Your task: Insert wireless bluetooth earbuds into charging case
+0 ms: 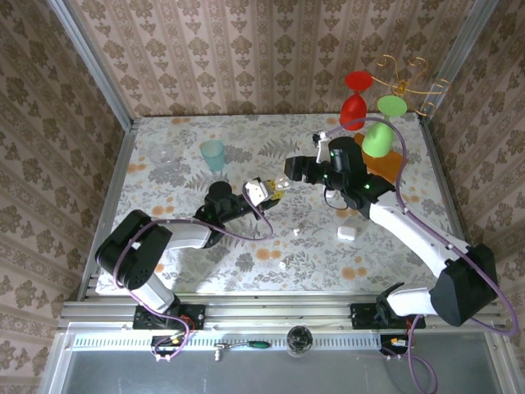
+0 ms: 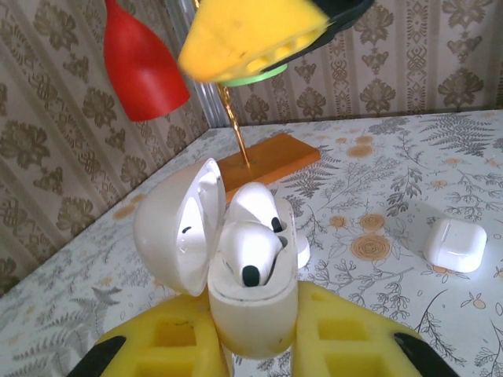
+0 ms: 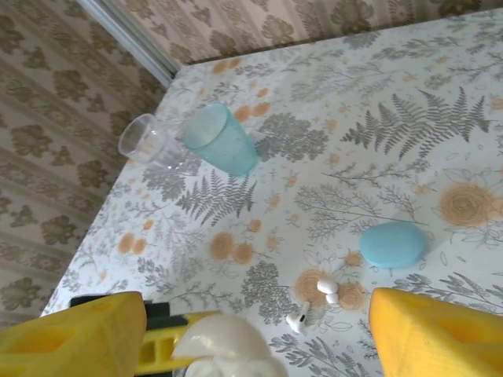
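My left gripper (image 2: 253,339) (image 1: 248,197) is shut on the white charging case (image 2: 251,310) (image 1: 261,191), held off the table with its lid hinged open to the left. Two wireless bluetooth earbuds (image 2: 250,250) sit in its wells. My right gripper (image 3: 258,323) (image 1: 289,174) hovers just above the case (image 3: 228,349), open wide, with nothing between its yellow fingers (image 3: 78,334); one of them shows at the top of the left wrist view (image 2: 251,35). Two loose white earbuds (image 3: 299,320) lie on the table past the case. Two more small white earbuds (image 1: 295,233) lie nearer the front.
A closed white case (image 1: 348,232) (image 2: 454,243) lies right of centre, and a light blue pebble-shaped case (image 3: 393,243) beside the loose earbuds. A teal cup (image 1: 213,153) and clear glass (image 1: 162,153) stand at the back left. A stand with an orange base (image 2: 267,161) holds red and green cups (image 1: 354,105) at the back right.
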`<state>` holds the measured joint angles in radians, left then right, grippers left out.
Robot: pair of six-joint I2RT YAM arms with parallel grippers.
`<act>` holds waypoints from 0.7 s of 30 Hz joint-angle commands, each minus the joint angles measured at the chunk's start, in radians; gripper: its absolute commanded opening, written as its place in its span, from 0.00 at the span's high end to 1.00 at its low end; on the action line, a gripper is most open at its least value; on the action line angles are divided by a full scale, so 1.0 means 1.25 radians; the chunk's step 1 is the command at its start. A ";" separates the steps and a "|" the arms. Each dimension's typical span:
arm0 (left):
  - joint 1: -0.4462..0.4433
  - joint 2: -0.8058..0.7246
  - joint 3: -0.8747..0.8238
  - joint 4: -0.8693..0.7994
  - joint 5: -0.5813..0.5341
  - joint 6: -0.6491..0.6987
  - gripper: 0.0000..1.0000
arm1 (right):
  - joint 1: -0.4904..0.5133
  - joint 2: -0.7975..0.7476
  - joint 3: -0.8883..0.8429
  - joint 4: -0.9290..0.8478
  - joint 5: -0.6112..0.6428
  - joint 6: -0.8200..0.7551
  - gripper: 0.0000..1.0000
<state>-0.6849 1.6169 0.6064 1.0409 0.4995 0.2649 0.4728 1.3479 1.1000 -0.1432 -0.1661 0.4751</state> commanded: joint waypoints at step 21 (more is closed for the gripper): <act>0.032 -0.040 0.001 -0.020 -0.051 -0.153 1.00 | 0.015 0.058 0.073 -0.289 -0.059 -0.124 0.19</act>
<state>-0.6659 1.6161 0.5976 1.0187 0.4881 0.1711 0.4831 1.4662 1.2240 -0.4435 -0.1940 0.3569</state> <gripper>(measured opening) 0.200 0.809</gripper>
